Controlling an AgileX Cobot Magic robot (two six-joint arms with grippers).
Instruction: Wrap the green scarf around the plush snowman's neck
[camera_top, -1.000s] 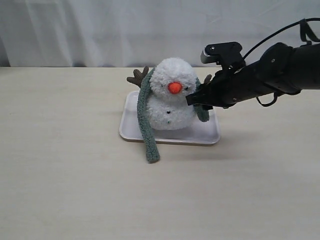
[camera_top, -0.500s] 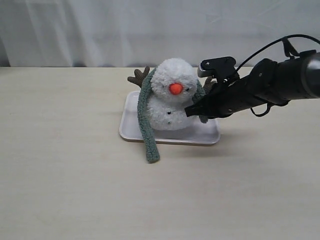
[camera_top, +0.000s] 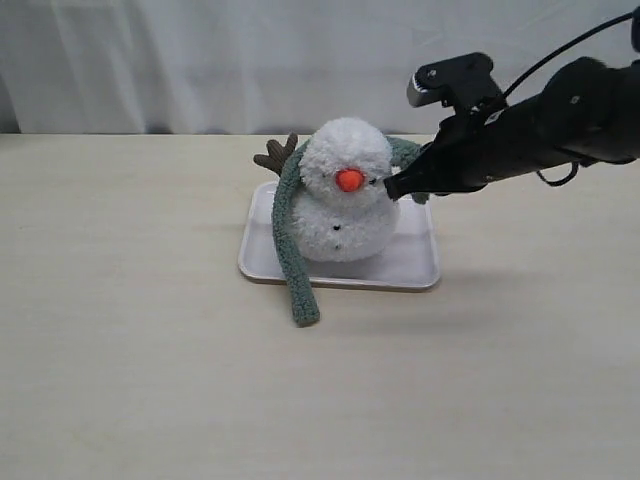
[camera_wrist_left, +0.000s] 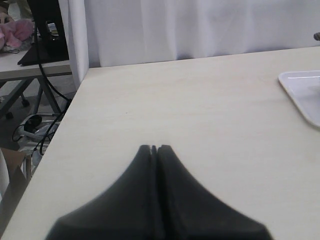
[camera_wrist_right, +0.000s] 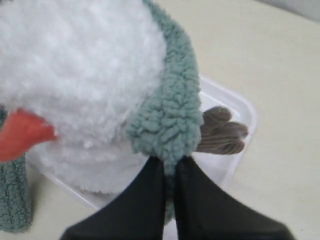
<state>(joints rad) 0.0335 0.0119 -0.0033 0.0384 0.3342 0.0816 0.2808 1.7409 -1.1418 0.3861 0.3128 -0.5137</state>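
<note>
The plush snowman (camera_top: 345, 190) stands on a white tray (camera_top: 410, 268), its orange nose (camera_top: 349, 179) facing the camera. The green scarf (camera_top: 288, 235) is draped over its back; one end hangs down the left side and past the tray's front edge onto the table. My right gripper (camera_top: 393, 187) is shut on the scarf's other end (camera_wrist_right: 167, 120) and holds it lifted beside the snowman's head (camera_wrist_right: 85, 65). A brown twig arm (camera_wrist_right: 222, 135) shows behind the pinched fabric. My left gripper (camera_wrist_left: 154, 148) is shut on nothing, over bare table far from the snowman.
A second twig arm (camera_top: 277, 154) sticks up behind the snowman's left shoulder. The tray's corner (camera_wrist_left: 300, 90) is visible in the left wrist view. The table's left edge (camera_wrist_left: 75, 100) drops to a floor with cables. A white curtain (camera_top: 200, 60) hangs behind.
My right gripper has shut on the scarf's right end and raised it from beside the body up to head height.
</note>
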